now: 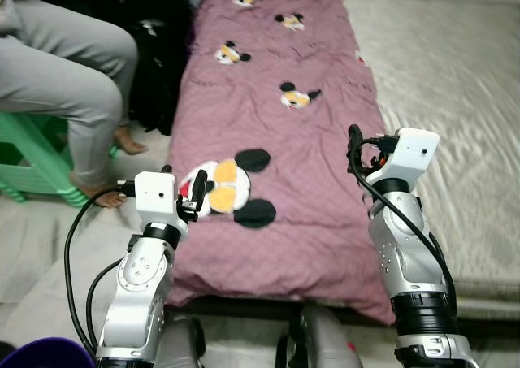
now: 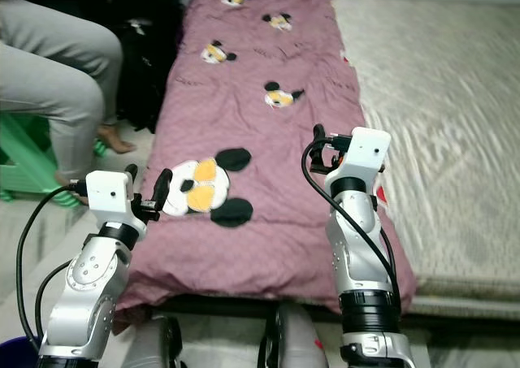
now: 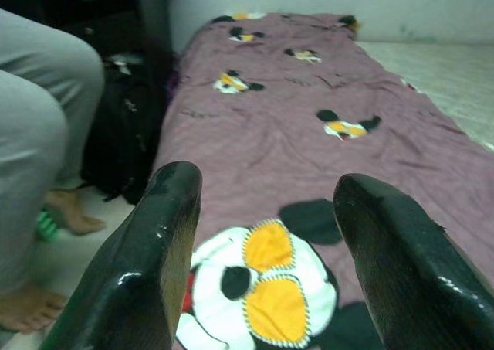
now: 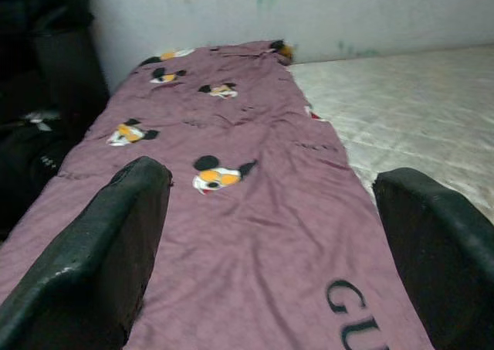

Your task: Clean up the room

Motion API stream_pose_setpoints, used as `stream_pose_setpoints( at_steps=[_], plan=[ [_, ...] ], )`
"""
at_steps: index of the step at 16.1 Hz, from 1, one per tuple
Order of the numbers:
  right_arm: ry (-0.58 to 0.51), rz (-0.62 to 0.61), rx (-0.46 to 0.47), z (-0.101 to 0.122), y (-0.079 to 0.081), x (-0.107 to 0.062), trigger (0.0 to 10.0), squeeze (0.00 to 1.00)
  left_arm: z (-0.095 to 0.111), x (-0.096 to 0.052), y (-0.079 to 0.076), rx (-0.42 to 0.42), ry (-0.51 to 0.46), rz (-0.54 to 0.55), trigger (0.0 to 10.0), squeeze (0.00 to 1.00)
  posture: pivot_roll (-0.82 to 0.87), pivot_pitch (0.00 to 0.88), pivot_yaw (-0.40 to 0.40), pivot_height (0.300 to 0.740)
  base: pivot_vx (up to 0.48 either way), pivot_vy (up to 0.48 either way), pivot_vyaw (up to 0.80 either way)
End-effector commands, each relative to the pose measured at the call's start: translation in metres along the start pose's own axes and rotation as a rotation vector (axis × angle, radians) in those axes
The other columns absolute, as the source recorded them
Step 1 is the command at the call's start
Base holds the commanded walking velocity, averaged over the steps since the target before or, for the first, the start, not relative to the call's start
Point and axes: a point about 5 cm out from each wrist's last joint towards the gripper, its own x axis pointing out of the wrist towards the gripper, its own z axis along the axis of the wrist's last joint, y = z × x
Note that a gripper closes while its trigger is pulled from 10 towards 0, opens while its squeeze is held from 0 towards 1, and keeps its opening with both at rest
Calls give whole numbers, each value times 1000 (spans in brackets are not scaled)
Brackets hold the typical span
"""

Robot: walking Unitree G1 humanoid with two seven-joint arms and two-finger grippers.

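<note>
Straight ahead of us lies the bed (image 1: 455, 75), a purple blanket (image 1: 276, 132) spread along its left half.
We hold both arms raised over the blanket's near end: our left gripper (image 3: 266, 265) at about 10 o'clock, fingers (image 3: 154, 265) apart above the big cartoon mouse print (image 1: 223, 188), and our right gripper (image 4: 270, 249) at about 2 o'clock, fingers (image 4: 100, 249) apart near the blanket's right edge. Bare pale mattress shows at 1 o'clock. At 10 o'clock a person in grey trousers (image 1: 73, 75) sits on a green stool (image 1: 28, 161), a black bag (image 1: 158, 67) between them and the bed.
</note>
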Motion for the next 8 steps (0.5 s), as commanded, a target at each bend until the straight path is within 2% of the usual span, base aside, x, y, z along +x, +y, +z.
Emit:
stream_pose_setpoints(
  at_steps=[1,5,8],
  plan=[
    [-3,4,-3,0,0,0,10000,0,1,-1,0,4,-5,-4,10000,0,-19,112,-16,693,0,0,0],
    [-1,-3,-15,-1,-2,-1,10000,0,4,1,-3,4,-14,-10,10000,0,-18,110,-17,731,0,0,0],
    [0,-6,-20,-1,-3,-1,10000,0,2,0,0,19,-12,5,10000,0,-17,109,-18,740,0,0,0]
  ],
)
